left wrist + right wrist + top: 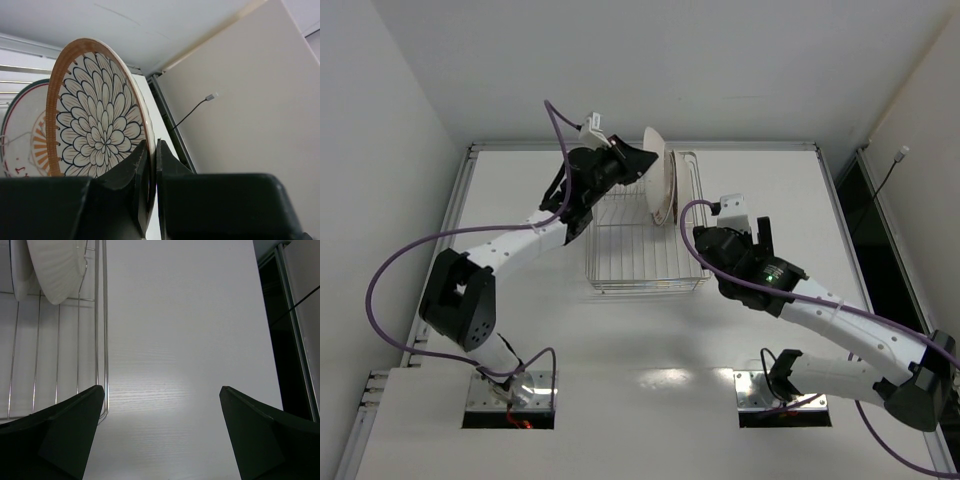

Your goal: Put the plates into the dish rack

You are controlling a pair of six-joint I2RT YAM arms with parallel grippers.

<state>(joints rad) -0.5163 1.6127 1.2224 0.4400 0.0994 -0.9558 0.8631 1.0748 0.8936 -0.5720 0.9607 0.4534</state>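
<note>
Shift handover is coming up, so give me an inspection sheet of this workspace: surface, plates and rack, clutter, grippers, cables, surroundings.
Surface: white table, with a glare patch near the arm bases.
Job's things: wire dish rack mid-table; floral plate on edge at its far end; medallion plate standing beside it; third plate not made out.
Clutter: nothing seen.
Grippers: left gripper shut on the floral plate's rim; right gripper open and empty, over the table right of the rack.
Cables: purple cables loop along both arms; grey cable on the right wall.
Surroundings: white walls; dark gap past the table's right edge.
</note>
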